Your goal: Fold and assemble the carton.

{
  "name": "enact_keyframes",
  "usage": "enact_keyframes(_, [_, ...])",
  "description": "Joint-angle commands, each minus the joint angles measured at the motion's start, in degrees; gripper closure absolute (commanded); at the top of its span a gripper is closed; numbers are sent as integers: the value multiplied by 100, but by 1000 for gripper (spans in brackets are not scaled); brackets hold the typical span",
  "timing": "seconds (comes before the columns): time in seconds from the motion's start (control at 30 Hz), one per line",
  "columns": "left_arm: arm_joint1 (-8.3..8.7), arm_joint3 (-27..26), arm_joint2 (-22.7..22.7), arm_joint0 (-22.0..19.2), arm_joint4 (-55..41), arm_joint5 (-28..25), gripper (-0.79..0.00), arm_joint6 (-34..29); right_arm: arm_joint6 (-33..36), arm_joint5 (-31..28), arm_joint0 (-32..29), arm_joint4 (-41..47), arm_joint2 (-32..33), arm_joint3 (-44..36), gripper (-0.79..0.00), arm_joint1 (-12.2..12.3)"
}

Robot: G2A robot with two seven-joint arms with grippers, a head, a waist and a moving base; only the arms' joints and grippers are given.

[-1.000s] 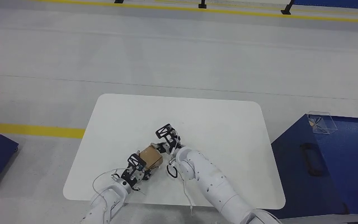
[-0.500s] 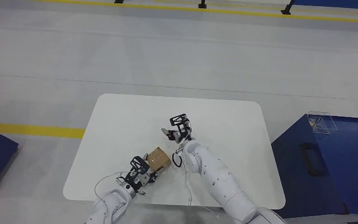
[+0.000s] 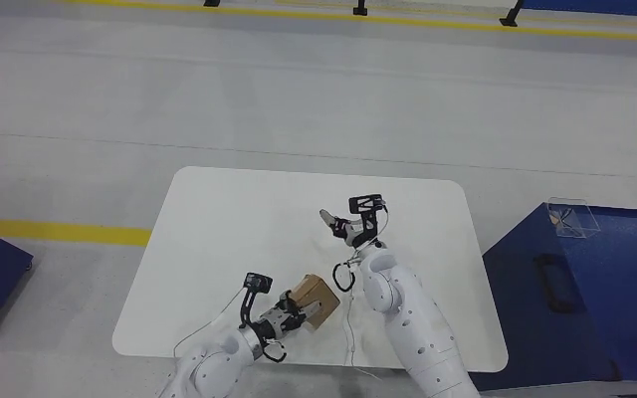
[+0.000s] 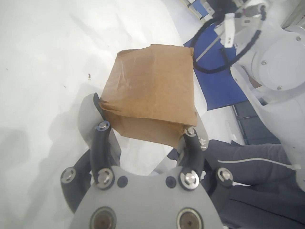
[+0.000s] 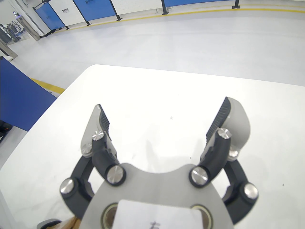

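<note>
The carton (image 4: 152,89), which looks already folded into a box, is near the front edge of the table (image 3: 229,219). The left gripper (image 4: 145,116) has its jaws closed on the carton's two sides, probably to keep the shape from springing open. The right gripper (image 5: 164,113) hangs over the table's middle, jaws wide and empty, apparently standing clear.

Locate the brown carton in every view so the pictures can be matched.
Top view: carton near the white table's near edge, gripped by the left hand.
Left wrist view: central, clamped between the left hand's fingers.
Right wrist view: a tan sliver by the right hand's base may be it; cannot tell.
Shared landmark: the white table.
</note>
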Motion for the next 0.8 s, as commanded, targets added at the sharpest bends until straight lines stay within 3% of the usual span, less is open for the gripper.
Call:
enact_keyframes(0.0, [-7,168,56,-123,111,298,-148,-181,63,-21,-81,-15,-13,-86,-785,9])
enact_keyframes(0.03, [-18,243,100,-173,22,340,-289,-236,74,-20,-103,-22,-21,-103,-785,11])
enact_keyframes(0.07, [-24,342,128,-227,-31,370,-634,-298,89,-18,-116,-21,-30,-104,-785,11])
enact_keyframes(0.1, [-31,426,141,-285,-68,430,-785,-312,102,-30,-119,-15,-40,-100,-785,12])
enact_keyframes(0.23, [-41,586,143,-382,-199,457,-785,-190,104,-37,-103,5,-60,-42,-785,12])
enact_keyframes(0.4, [13,273,-118,-183,-142,458,-785,237,107,-40,-67,30,-86,21,-785,12])
enact_keyframes(0.5, [68,-233,-312,99,861,686,-785,1278,106,-45,-55,39,-106,32,-785,11])
enact_keyframes(0.6, [108,-874,-191,510,2527,930,-785,2660,109,-40,-47,49,-139,33,-785,7])
enact_keyframes(0.63, [120,-1004,-92,621,3013,877,-579,3023,134,-55,-47,60,-159,43,-785,5])
enact_keyframes(0.7, [149,-1086,53,730,3841,740,-83,3555,241,-78,-27,113,-184,54,-785,0])
enact_keyframes(0.73, [163,-1045,107,738,4308,794,0,3706,241,-78,-27,113,-184,54,-785,0])
enact_keyframes(0.77, [168,-999,194,732,4702,860,0,3792,241,-78,-27,113,-184,54,-785,0])
